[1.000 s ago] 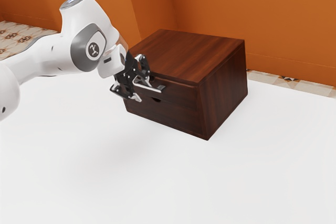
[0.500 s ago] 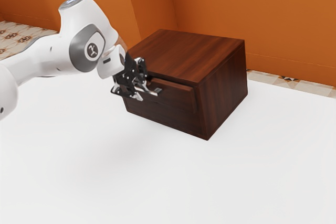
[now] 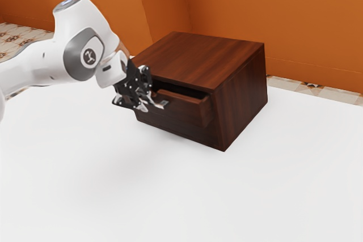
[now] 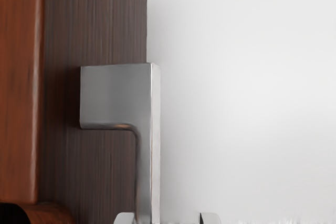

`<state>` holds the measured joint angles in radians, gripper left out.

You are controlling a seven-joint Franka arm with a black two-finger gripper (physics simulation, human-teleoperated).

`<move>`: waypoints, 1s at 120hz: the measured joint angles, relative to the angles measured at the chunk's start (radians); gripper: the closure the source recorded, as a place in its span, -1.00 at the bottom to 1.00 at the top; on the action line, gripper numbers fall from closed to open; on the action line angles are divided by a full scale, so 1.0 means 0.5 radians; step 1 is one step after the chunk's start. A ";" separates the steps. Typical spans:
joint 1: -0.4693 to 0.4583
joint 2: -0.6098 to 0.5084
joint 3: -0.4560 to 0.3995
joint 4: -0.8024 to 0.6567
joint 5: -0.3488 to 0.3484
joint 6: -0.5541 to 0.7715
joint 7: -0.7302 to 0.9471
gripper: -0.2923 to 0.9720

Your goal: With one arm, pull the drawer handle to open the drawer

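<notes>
The drawer handle [image 3: 159,104], a bent silver bar, sits inside the claw [image 3: 146,100] at the end of the white arm [image 3: 62,63]. In the wrist view the handle [image 4: 145,145] runs from its mounting plate on the drawer front straight down toward the hand, passing between 2 pale fingertips [image 4: 125,217]. It sits close against 1 of them, with a visible gap to the other. From the exterior view the claw looks set around the bar, not clenched on it. I judge that a hook, not a pinch from 2 sides, with 1 finger bearing on the bar to pull the drawer.

The drawer [image 3: 184,106] stands part-way out of the dark wooden cabinet [image 3: 232,83]. A shadowed slot shows above its front panel, on the far side of the claw from the arm. The pulling direction lines up with the drawer's slide. The hand is angled down from above, not held level and head-on.

The cabinet rests on the white table [image 3: 170,196], which spreads beneath and behind the claw. This leaves free room for the arm to draw back. An orange wall [image 3: 283,15] rises beyond the cabinet, well apart from the claw. The opening looks partly done, with more travel likely left.
</notes>
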<state>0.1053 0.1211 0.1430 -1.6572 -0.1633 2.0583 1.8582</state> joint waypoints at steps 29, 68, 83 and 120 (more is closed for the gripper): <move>0.000 -0.100 -0.001 -0.111 0.050 0.007 -0.017 0.43; -0.001 -0.206 -0.003 -0.223 0.091 0.013 -0.044 0.44; -0.004 -0.259 0.001 -0.284 0.098 0.016 -0.052 0.43; 0.011 -0.369 -0.007 -0.426 0.107 0.039 -0.065 0.42</move>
<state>0.1107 -0.0635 0.1395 -1.8700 -0.1100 2.0777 1.8255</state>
